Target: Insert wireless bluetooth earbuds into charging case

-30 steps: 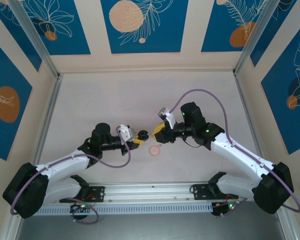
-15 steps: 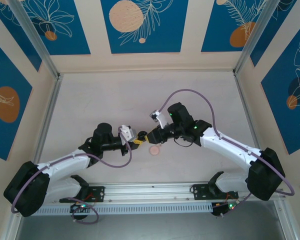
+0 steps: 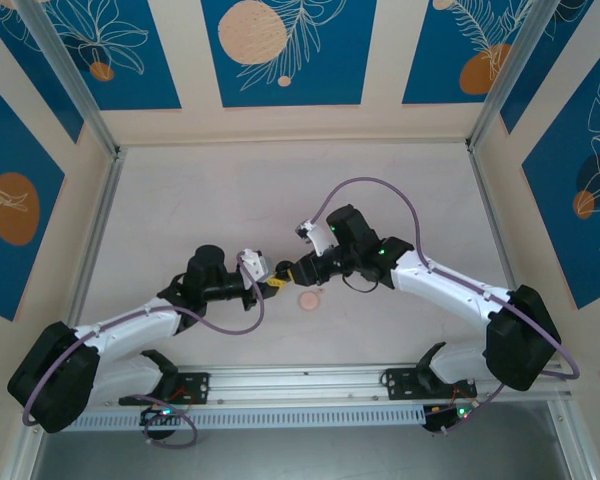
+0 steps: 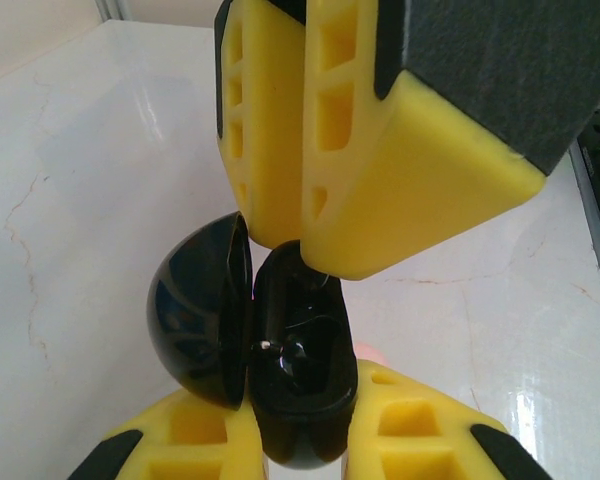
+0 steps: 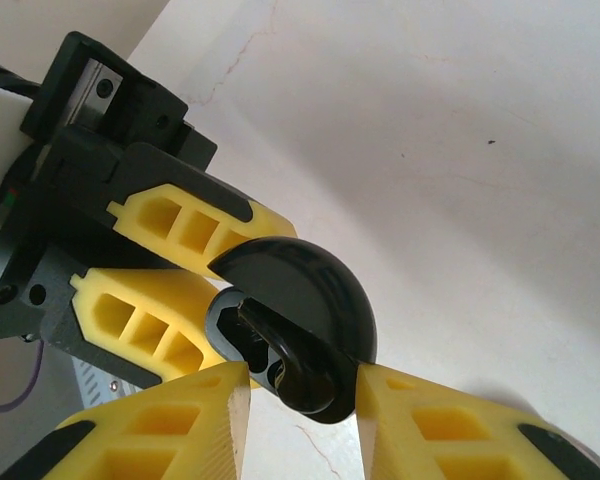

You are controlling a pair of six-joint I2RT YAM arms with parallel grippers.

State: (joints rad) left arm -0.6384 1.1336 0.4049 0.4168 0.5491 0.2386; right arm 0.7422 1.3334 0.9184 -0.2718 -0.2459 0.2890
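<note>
left end effector (image 4: 298, 435) clamps the open black case (image 4: 295, 370) over the bench (image 3: 400, 200) middle toward its near edge, right end effector (image 5: 302, 400) at its mouth, grip not determinable, an apparent black earbud (image 5: 270, 350) in the cavity; risk: misalignment or a sideways push could dislodge the bud or twist the case.

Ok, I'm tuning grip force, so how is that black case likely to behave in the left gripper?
The black case looks glossy and rounded, so it may slip or twist in the left gripper. Its domed lid stands ajar on a hinge; a knock would probably swing it. Set down, it might rock or roll.
</note>
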